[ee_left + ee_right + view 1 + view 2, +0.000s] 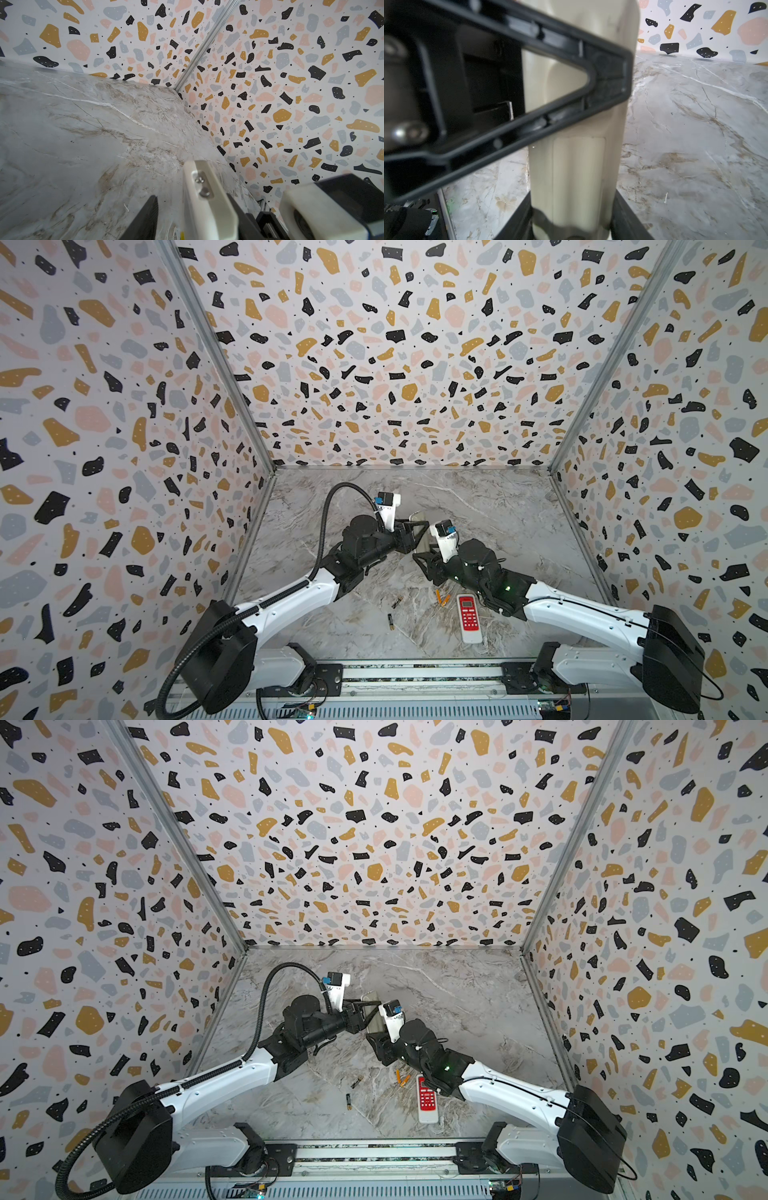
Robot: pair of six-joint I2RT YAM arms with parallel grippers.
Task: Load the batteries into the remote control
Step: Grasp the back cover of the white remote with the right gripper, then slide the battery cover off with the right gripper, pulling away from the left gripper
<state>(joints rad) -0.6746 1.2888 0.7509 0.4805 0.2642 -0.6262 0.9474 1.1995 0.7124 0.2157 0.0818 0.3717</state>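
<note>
A cream remote control (423, 546) (376, 1026) is held off the marble tabletop (498, 522) over its middle, with its back turned toward the right wrist camera, where a battery cover (578, 180) is seen in place. Its lower end is clamped between the fingers (625, 220) of the right gripper (426, 556) (571, 209). The left gripper (417, 531) (368, 1011) is placed across the upper part of the same remote, with one finger on each side. In the left wrist view a strip of marble is seen between one finger (148, 216) and the remote (207, 199), so that gripper is not closed on it. Two black batteries (397, 602) (356, 1081) with gold ends are left lying apart from each other on the tabletop, near the edge closest to the arm bases and about midway along it. Two orange batteries (441, 597) (401, 1078) are seen close together just beside a red-faced white remote control (468, 619) (427, 1100), which lies face up near the same edge, toward the right arm and partly under it.
</note>
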